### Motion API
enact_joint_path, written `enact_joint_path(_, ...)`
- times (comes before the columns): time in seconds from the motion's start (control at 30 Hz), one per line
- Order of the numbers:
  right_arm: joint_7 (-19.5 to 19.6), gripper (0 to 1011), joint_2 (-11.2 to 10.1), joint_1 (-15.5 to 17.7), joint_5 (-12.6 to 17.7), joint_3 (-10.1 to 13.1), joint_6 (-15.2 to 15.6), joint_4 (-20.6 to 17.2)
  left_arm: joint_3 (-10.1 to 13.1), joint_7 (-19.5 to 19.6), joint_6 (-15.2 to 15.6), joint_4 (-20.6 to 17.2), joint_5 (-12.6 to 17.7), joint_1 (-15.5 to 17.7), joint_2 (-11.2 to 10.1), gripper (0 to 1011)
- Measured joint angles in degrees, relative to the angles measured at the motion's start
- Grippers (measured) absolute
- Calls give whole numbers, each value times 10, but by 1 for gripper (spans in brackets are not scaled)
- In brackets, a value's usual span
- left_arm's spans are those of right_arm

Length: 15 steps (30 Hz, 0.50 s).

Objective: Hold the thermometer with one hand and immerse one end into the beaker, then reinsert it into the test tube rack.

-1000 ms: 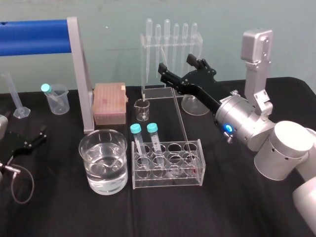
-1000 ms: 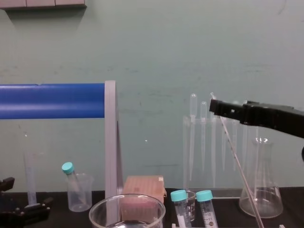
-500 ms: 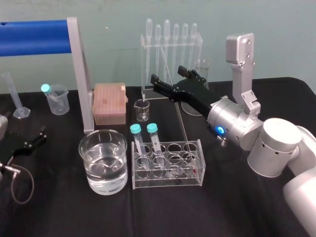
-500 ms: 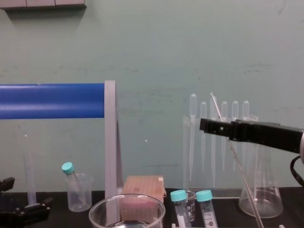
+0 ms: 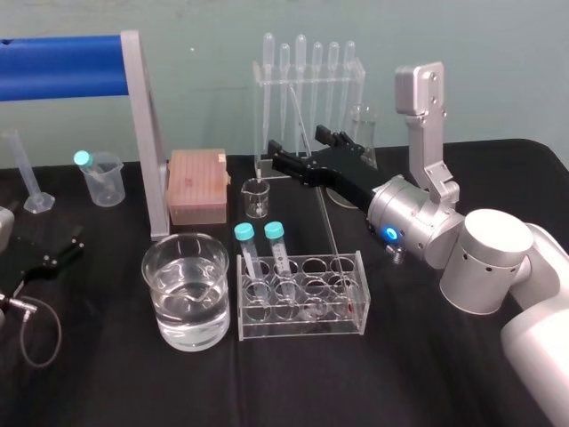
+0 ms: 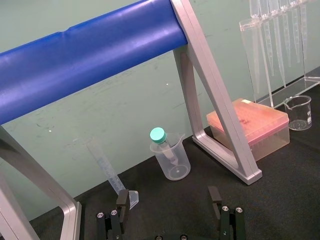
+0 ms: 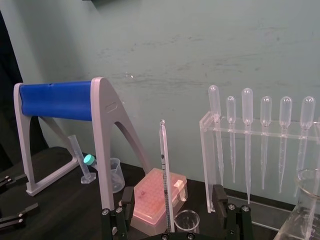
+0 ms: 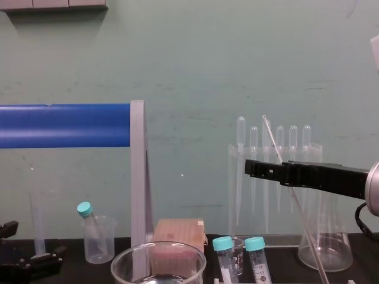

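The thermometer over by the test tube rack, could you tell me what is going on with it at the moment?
The right gripper reaches in with its fingers open on either side of the thermometer's upper part, not closed on it. The thermometer leans in the test tube rack, its lower end in a right-hand slot. The water-filled beaker stands to the rack's left. The left gripper lies open on the table at the far left.

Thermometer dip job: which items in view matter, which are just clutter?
In play: thermometer; right gripper, open around it; large water beaker; test tube rack.

Lying about: pipette stand; conical flask; pink tip box; small glass beaker; plastic beaker; graduated cylinder; blue-bar frame; left gripper, parked at table's left.
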State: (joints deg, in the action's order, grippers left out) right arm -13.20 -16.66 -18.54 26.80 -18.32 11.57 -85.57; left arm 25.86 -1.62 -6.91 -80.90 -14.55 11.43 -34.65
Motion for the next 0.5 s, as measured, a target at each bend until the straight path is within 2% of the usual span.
enact_joint_path(0.5,-5,1002,2,1,0,2,2,0,0,0,0,0,0,0,0,1008)
